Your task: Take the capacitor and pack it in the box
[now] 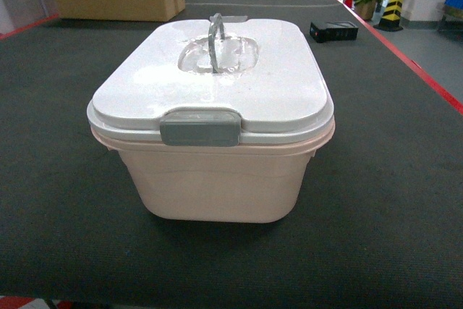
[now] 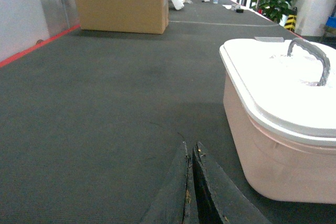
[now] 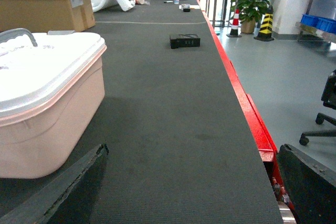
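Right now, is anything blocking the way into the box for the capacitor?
Yes. The white lid sits on the box, with its grey clasp down over the front rim, so the opening is covered. No capacitor shows in any view.

Pale pink box (image 1: 217,179), lid closed, upright

We are looking at a warehouse or factory floor: a long dark-grey felt-covered workbench (image 3: 173,103) with a red edge is stretching away, an open brown cardboard carton (image 2: 122,4) is sitting at upper left, and blue plastic bins (image 3: 321,3) on shelving and a yellow-black striped bollard (image 3: 265,24) are standing at upper right.
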You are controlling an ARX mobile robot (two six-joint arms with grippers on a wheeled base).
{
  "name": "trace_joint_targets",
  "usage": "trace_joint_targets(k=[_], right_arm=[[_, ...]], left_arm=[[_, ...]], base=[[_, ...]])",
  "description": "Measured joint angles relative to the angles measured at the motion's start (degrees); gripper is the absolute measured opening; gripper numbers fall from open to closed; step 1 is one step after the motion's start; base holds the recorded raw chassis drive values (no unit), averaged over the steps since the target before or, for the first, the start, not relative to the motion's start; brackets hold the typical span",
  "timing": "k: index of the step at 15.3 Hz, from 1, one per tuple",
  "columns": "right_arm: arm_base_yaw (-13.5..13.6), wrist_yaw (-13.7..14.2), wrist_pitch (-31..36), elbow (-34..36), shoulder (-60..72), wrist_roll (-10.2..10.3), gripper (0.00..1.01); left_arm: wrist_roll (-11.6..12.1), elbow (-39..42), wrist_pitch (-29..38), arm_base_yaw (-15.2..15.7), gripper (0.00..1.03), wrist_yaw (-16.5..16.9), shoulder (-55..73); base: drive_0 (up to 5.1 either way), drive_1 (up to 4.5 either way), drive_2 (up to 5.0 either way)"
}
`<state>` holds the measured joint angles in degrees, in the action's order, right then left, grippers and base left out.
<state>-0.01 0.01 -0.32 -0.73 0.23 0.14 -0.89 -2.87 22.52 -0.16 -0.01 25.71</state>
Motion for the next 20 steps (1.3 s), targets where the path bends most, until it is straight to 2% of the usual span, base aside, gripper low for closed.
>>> trace_joint_targets(k=[2, 3, 15, 16, 20], right_arm=[[0.0, 0.0, 0.0, 0.0, 0.0, 0.0, 0.98], [0.0, 0.0, 0.0, 0.0, 0.0, 0.0, 0.98], [0.0, 0.0, 0.0, 0.0, 0.0, 0.0, 0.98], [0.0, 0.02, 0.0, 0.0, 0.0, 0.0, 0.98], [0.0, 0.0, 0.0, 0.0, 0.0, 0.0, 0.98]], left_arm=[[0.0, 0.48, -1.88, 0.0, 0.02, 0.0, -2.49], [0.02, 1.84, 0.11, 0.0, 0.02, 0.0, -3.39], [0.04, 2.14, -12.7, 0.0, 0.02, 0.0, -15.93], [0.07, 2.1, -21.9, 0.0, 0.02, 0.17, -21.9], [0.09, 2.1, -22.99, 0.0, 0.02, -0.04, -25.09]], base=[[0.0, 0.0, 0.0], [0.0, 0.0, 0.0], [0.0, 0.0, 0.0], [0.0, 0.0, 0.0], [0.0, 0.0, 0.0]])
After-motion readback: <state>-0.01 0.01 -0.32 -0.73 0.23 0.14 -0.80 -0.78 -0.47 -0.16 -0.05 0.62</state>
